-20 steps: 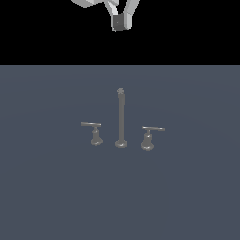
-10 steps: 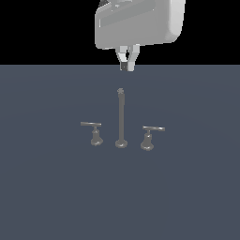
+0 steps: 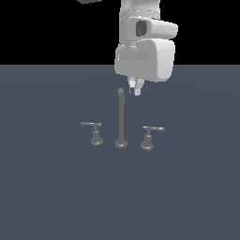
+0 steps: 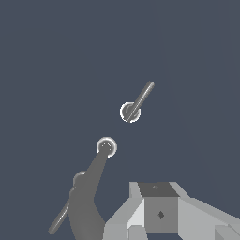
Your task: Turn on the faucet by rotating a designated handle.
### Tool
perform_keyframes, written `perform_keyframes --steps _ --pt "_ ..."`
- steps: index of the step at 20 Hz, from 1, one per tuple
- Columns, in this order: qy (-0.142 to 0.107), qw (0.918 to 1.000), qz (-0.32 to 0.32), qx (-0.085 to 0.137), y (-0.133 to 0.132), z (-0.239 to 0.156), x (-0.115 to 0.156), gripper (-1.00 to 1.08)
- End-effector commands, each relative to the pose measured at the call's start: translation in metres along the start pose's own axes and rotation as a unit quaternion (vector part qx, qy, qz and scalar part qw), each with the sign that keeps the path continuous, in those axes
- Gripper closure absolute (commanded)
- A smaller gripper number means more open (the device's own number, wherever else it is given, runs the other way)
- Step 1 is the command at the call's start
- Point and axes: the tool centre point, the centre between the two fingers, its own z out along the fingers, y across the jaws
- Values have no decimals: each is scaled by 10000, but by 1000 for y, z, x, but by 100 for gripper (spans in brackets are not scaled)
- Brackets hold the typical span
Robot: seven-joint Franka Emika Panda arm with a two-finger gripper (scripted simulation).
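Spout post [image 3: 121, 119]: stands upright on the floor [image 3: 47, 197], between the two levers.
Handle [image 3: 149, 137]: just beside the post, on the exterior view's right; its bar points toward that right.
Twin lever [image 3: 94, 132]: just beside the post, on the exterior view's left; it appears set slightly farther back.
Gripper [image 3: 135, 87]: above the set, near the post's top, toward the exterior view's right; apart from all three pieces.
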Motion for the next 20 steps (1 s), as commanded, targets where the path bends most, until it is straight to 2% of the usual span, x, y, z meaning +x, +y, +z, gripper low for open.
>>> perform_keyframes --steps 1,7,14,20 --pt "3 9994 347 3 -5 16 12 108" --pt "10 9928 1201 1 -14 57 45 108" --pt "20 9781 2083 -1 -17 99 80 108" --pt "22 9656 2600 0 -16 123 102 108"
